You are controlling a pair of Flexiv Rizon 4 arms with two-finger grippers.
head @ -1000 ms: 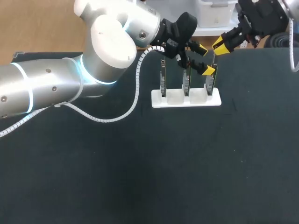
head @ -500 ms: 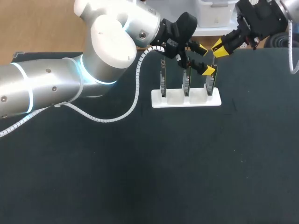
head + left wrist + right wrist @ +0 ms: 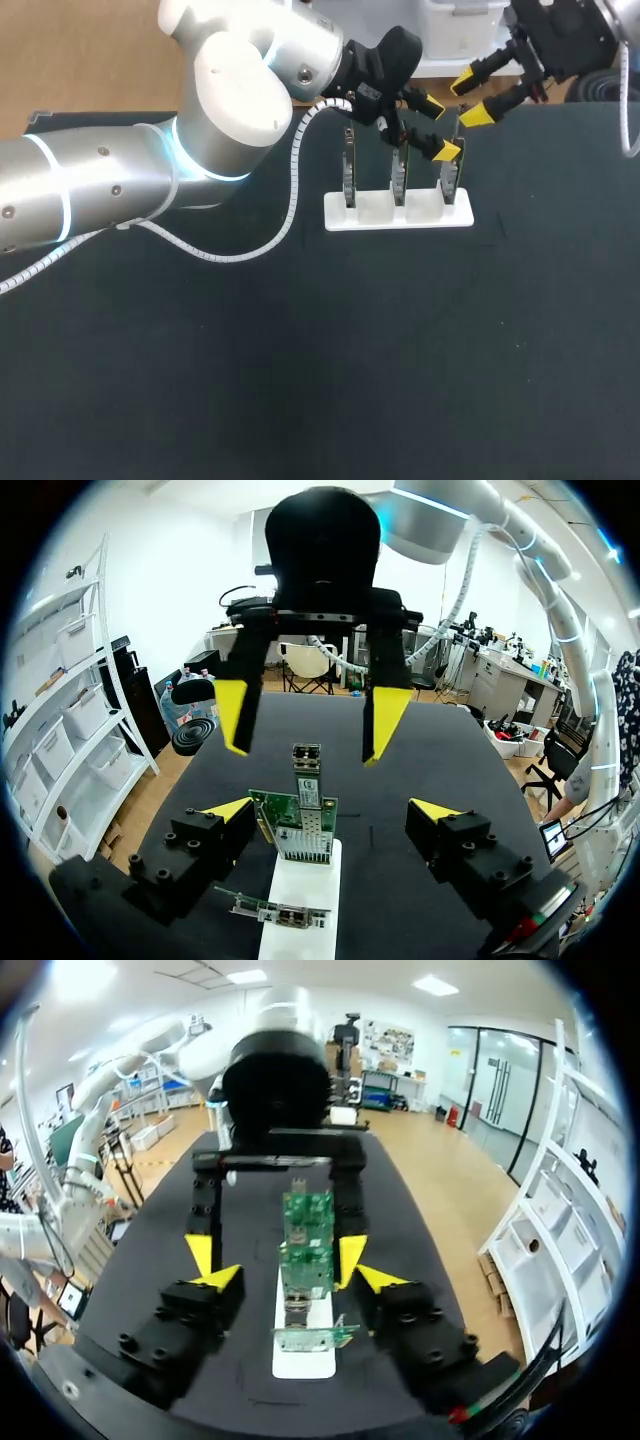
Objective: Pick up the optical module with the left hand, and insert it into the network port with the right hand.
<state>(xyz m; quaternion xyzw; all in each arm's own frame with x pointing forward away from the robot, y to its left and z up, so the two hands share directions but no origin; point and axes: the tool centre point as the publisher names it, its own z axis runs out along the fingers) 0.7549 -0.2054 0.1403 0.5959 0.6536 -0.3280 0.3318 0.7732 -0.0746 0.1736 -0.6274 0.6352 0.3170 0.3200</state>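
Hovering open on both sides, gripping nothing.

On the black table (image 3: pixel 300 380), with the left arm (image 3: pixel 120 190) in from 9 o'clock, toward the white holder (image 3: pixel 375 215) at about 1 o'clock of the table's middle. Holding the left gripper (image 3: pixel 442 128) spread wide, one finger at each side of the green card (image 3: pixel 300 825), touching neither. Holding the right gripper (image 3: pixel 472 99) less widely parted, at 1 o'clock from the holder, facing the left one. Finding the optical module (image 3: pixel 306 764) upright at the card's top end, seemingly seated there, apart from all tips.

The right arm (image 3: pixel 575 35) runs off the head view's upper edge.
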